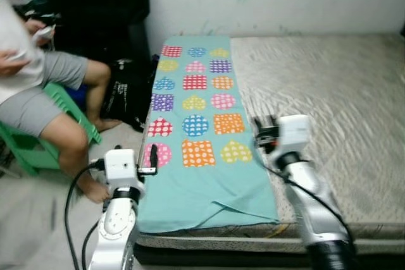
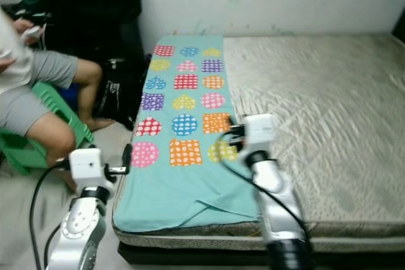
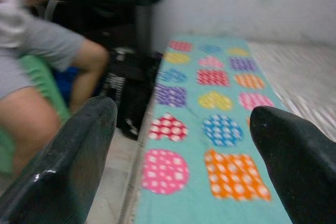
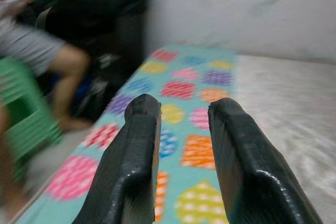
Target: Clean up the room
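Both silver arms reach forward, the left gripper (image 3: 184, 145) low at the near left with its two black fingers (image 3: 68, 166) spread wide apart, the right gripper (image 4: 181, 145) raised slightly farther on the right, its fingers (image 4: 131, 166) parted by only a narrow gap.

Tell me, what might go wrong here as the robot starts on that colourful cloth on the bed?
A person sits on a green stool beside the bed, close to the left gripper; a swing of that arm could bump their leg. The teal patterned sheet reaches up to the mattress edge, so a tug from one side might drag it onto the floor.
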Controlling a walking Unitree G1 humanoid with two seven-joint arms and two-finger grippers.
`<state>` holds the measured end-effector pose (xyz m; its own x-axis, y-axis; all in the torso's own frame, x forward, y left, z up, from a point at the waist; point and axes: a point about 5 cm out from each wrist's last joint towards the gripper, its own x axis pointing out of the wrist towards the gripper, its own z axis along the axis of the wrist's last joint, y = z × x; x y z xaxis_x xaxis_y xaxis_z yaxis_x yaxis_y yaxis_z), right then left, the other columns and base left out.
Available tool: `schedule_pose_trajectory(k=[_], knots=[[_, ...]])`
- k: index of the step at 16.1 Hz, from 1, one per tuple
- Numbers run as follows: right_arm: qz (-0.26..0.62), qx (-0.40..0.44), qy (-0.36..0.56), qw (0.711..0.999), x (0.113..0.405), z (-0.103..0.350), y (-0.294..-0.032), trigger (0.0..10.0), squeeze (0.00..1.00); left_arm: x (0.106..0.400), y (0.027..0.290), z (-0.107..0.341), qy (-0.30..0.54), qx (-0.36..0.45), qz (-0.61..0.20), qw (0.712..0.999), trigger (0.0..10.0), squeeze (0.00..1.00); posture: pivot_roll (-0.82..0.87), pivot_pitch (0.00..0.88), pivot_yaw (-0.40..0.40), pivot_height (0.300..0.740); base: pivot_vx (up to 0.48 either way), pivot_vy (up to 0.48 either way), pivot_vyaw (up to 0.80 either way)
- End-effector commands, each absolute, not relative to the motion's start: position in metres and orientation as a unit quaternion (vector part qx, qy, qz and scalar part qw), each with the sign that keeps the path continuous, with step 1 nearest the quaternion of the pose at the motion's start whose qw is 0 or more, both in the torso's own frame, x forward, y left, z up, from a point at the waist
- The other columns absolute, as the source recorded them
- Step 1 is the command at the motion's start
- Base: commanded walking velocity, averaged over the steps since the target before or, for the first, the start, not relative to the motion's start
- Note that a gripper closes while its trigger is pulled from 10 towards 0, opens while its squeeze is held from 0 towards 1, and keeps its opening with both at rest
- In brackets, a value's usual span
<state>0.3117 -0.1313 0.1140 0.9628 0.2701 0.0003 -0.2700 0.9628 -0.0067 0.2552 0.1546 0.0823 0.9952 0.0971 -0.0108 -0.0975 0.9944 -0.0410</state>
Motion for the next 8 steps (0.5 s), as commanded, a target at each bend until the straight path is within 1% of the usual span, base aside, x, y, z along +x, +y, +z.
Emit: schedule_pose_trajectory(k=[1,3,5,8], knots=[[0.158,-0.007,0.001,0.987,0.317,0.114,-0.121,10.0,0.00,0.252,0.164,0.088,-0.009,-0.016,0.072,0.997,10.0,0.00,-0.05,0.000,-0.046,0.740,0.000,0.000,0.00],[0.178,-0.003,-0.004,0.984,0.322,0.117,-0.110,10.0,0.00,0.250,0.170,0.088,-0.009,-0.014,0.084,0.996,10.0,0.00,-0.04,0.000,-0.050,0.740,0.000,0.000,0.00],[0.185,-0.003,-0.011,0.983,0.323,0.118,-0.105,10.0,0.00,0.250,0.173,0.088,-0.007,-0.014,0.089,0.996,10.0,0.00,-0.05,0.000,-0.039,0.740,0.000,0.000,0.00],[0.159,0.001,-0.002,0.987,0.321,0.111,-0.115,10.0,0.00,0.253,0.174,0.090,-0.007,-0.018,0.089,0.996,10.0,0.00,-0.08,0.000,-0.019,0.740,0.000,0.000,0.00]])
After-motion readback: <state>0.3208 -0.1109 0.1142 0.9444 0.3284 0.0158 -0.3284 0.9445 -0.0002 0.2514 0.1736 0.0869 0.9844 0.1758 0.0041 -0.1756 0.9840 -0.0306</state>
